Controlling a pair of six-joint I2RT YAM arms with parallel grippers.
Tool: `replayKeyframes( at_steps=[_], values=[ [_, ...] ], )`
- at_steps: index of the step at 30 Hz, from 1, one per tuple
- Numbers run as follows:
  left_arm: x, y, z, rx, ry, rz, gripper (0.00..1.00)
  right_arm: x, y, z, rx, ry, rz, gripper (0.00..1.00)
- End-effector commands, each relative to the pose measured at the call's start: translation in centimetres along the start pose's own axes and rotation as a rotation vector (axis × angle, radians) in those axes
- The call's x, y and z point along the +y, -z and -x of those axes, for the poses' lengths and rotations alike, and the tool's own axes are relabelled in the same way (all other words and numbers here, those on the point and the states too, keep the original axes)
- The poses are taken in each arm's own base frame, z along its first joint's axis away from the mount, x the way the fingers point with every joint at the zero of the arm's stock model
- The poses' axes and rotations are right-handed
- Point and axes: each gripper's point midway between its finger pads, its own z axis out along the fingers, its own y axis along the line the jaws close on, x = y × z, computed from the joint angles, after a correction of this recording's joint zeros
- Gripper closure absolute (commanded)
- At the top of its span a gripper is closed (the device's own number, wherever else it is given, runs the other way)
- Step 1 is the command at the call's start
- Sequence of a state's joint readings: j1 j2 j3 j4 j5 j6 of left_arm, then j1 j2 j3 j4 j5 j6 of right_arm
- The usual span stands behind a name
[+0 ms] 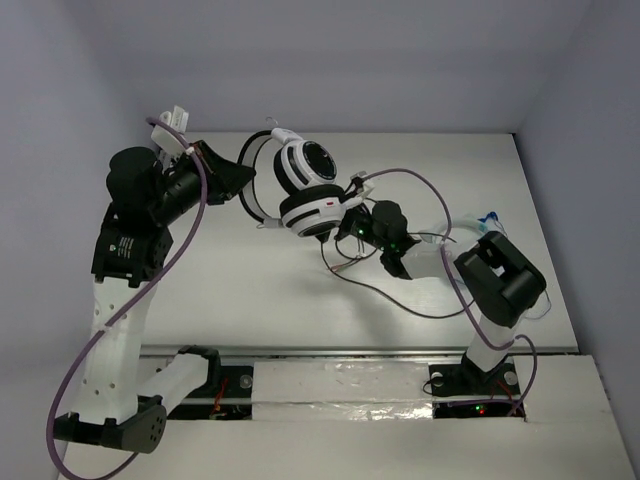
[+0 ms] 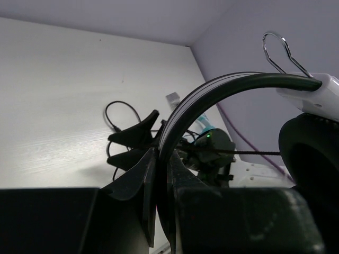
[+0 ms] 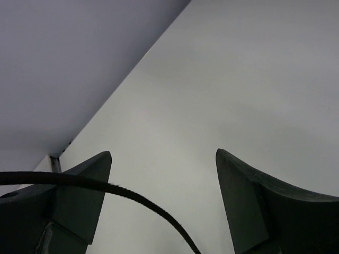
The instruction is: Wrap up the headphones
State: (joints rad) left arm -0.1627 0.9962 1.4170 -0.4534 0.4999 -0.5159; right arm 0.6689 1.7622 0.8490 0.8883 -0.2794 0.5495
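Held black-and-white over-ear headphones [image 1: 305,190] aloft at upper centre, clamped by left gripper [image 1: 243,178] on thin headband [image 2: 212,89].
Needed right gripper [image 3: 164,159], fingers apart, to catch thin black cable [image 3: 137,200] at lower left of its view, then wind taut.

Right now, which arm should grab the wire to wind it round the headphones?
The right arm. Its jaws are open and empty, and the wire runs right past them. The left arm is busy: its jaws are shut on the headband, holding the headphones.
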Motion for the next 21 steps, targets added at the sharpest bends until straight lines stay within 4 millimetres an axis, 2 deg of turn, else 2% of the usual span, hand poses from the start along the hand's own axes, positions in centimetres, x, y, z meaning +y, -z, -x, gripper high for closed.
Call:
replayKeyframes(
  at_steps=[1, 4, 6, 8, 12, 14, 15, 18, 19, 20, 21],
  values=[
    [-5.4, 2.5, 3.5, -0.104, -0.006, -0.156, 1.0, 2.9, -0.9, 2.9, -0.115, 0.019, 0.129, 0.15],
    [-6.2, 3.0, 4.3, -0.126, 0.002, -0.167, 1.0, 2.7, -1.0, 1.8, -0.099, 0.003, 0.151, 0.2],
    [-6.7, 3.3, 5.0, -0.152, -0.001, -0.174, 1.0, 2.8, -0.6, 0.6, -0.078, -0.035, 0.174, 0.35],
    [-6.6, 3.2, 5.9, -0.176, 0.001, -0.156, 1.0, 2.8, -0.1, 0.0, -0.085, -0.06, 0.192, 0.43],
    [-5.6, 2.2, 6.7, -0.221, 0.018, -0.126, 1.0, 2.1, 1.6, -2.1, -0.06, -0.091, 0.176, 0.44],
    [-4.0, 1.0, 6.3, -0.23, 0.048, -0.085, 1.0, 1.6, 2.2, -2.9, -0.043, -0.111, 0.155, 0.45],
    [-3.5, 0.4, 6.4, -0.234, 0.051, -0.081, 1.0, 1.9, 2.3, -3.6, -0.029, -0.122, 0.159, 0.6],
    [-0.1, -2.2, 6.0, -0.233, 0.078, 0.021, 1.0, 2.3, 2.9, -4.9, 0.018, -0.178, 0.159, 1.0],
    [1.1, -2.7, 6.2, -0.244, 0.084, 0.055, 1.0, 2.2, 3.1, -5.1, 0.026, -0.196, 0.151, 1.0],
    [2.4, -3.7, 5.5, -0.228, 0.097, 0.086, 1.0, 2.4, 3.7, -6.0, 0.047, -0.221, 0.143, 1.0],
    [3.1, -4.1, 5.5, -0.238, 0.098, 0.105, 1.0, 2.8, 4.1, -5.4, 0.035, -0.223, 0.141, 1.0]
  ],
)
